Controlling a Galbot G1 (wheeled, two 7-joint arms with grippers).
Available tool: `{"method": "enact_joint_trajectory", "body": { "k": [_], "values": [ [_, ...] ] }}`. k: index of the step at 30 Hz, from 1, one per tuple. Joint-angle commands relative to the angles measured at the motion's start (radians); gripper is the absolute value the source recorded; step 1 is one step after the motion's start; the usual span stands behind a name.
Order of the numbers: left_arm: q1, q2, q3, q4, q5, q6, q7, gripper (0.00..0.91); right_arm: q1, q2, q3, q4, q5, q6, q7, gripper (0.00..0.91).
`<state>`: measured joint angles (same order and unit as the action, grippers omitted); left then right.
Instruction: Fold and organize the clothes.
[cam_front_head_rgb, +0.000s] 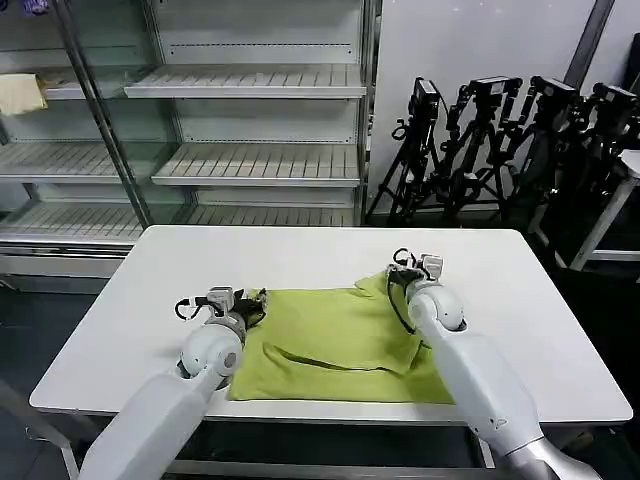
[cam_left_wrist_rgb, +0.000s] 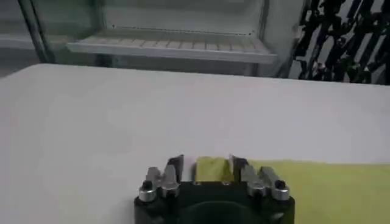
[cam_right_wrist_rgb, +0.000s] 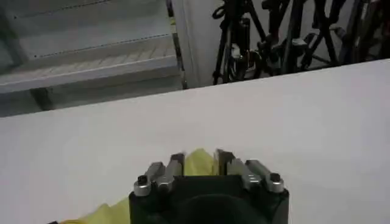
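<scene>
- Garment count: one lime-green T-shirt (cam_front_head_rgb: 335, 345) lies on the white table (cam_front_head_rgb: 150, 290), toward its near edge, already doubled into a rough rectangle.
- Gripper count: two, one at each far corner of the shirt.
- Left gripper (cam_front_head_rgb: 252, 303) sits at the 10 o'clock corner. In its wrist view, the fingers (cam_left_wrist_rgb: 175, 167) stand nearly shut with the fabric corner (cam_left_wrist_rgb: 213, 169) pinched between them.
- Right gripper (cam_front_head_rgb: 395, 280) sits at the 2 o'clock corner. In its wrist view, a raised bunch of cloth (cam_right_wrist_rgb: 198, 163) is pinched between narrowly spaced fingers (cam_right_wrist_rgb: 175, 164).
- Judged purpose: paired corner holds control the far edge, so the next fold toward 6 o'clock stays square.
- Background: metal shelving (cam_front_head_rgb: 250, 160) at 12 o'clock; several black tripods (cam_front_head_rgb: 500, 140) at 2 o'clock, well apart from the work.
</scene>
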<state>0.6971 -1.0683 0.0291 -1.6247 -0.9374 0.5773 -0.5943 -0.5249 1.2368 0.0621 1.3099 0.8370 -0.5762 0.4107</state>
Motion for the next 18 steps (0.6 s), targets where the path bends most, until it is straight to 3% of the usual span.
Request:
{"method": "enact_joint_trajectory", "body": {
  "k": [1, 5, 10, 18],
  "values": [
    [0.011, -0.001, -0.003, 0.001, -0.025, 0.002, 0.010, 0.050, -0.024, 0.001, 0.001, 0.021, 0.009, -0.002, -0.001, 0.000],
    [0.018, -0.001, -0.019, -0.009, -0.023, 0.001, 0.022, 0.050, -0.034, -0.004, 0.010, 0.036, -0.033, 0.001, -0.014, 0.000],
    [0.018, 0.005, -0.043, -0.035, -0.002, -0.001, 0.041, 0.050, -0.063, -0.009, 0.028, 0.061, -0.084, 0.068, -0.040, 0.000],
    [0.036, 0.046, -0.079, -0.124, 0.000, -0.001, 0.049, 0.050, -0.089, -0.030, 0.061, 0.172, -0.096, 0.132, -0.062, 0.000]
  ]
}}
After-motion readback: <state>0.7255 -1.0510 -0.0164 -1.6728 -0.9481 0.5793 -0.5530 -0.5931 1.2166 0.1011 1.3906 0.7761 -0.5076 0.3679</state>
